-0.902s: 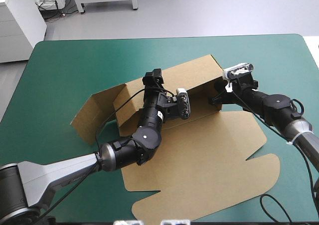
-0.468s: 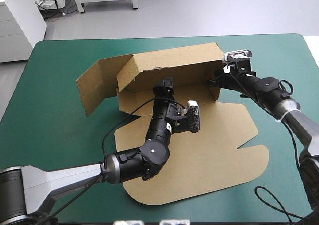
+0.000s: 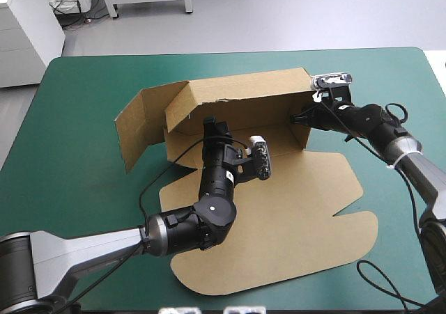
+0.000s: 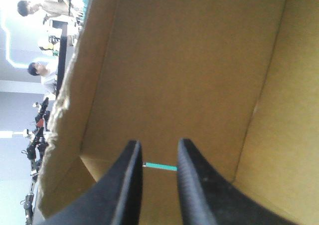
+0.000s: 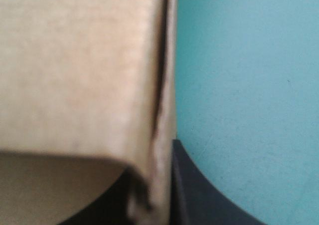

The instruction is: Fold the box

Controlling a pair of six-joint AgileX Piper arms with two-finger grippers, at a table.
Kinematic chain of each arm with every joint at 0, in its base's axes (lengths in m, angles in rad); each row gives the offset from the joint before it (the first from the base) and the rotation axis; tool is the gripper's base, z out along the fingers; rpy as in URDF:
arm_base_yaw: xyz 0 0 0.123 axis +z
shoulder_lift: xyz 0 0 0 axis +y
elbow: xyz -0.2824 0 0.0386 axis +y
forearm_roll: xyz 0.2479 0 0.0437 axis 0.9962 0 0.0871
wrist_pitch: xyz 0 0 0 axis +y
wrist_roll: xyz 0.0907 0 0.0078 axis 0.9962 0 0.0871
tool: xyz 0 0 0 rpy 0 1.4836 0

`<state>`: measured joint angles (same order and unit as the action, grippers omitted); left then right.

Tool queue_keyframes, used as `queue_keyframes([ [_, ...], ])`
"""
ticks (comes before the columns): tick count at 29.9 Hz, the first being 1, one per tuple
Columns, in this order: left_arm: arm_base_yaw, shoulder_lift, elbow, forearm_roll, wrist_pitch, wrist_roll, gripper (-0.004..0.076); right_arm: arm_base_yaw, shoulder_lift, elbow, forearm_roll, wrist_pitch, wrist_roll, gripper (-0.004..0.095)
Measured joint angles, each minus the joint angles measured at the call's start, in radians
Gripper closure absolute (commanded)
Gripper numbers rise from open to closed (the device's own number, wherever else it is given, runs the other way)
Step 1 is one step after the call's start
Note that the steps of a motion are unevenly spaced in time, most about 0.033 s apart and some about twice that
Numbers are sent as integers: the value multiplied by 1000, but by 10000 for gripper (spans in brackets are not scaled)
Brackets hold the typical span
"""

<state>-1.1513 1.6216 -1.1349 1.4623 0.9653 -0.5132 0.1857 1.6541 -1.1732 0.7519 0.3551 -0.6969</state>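
Teal-green surface (image 3: pixel 77 91) carries the brown box (image 3: pixel 237 101) mid-table: long wall raised, end flap standing, broad panel flat; left end effector (image 4: pixel 158 144) inside it, released, empty; right end effector (image 3: pixel 301 118) clamps the box's right end.
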Motion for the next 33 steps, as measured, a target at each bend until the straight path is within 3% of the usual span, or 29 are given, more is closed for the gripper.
queue_keyframes([
  [8, 0, -24, 0, -129, -41, 6, 729, 0, -6, -7, -130, 21, 136, 914],
  [19, 53, -271, 0, -518, -187, 95, 710, 0, -9, -8, -147, 34, 163, 916],
  [23, 248, -382, 0, -823, -219, 346, 710, -1, -9, -8, -147, 39, 164, 915],
  [25, 392, -432, 0, -1063, -215, 573, 710, -1, -10, -8, -147, 39, 168, 916],
  [29, 703, -498, 0, -1524, -143, 954, 710, -1, -10, -9, -147, 44, 176, 916],
  [33, 1016, -524, 0, -1784, -53, 1165, 710, -2, -10, -10, -149, 48, 178, 916],
])
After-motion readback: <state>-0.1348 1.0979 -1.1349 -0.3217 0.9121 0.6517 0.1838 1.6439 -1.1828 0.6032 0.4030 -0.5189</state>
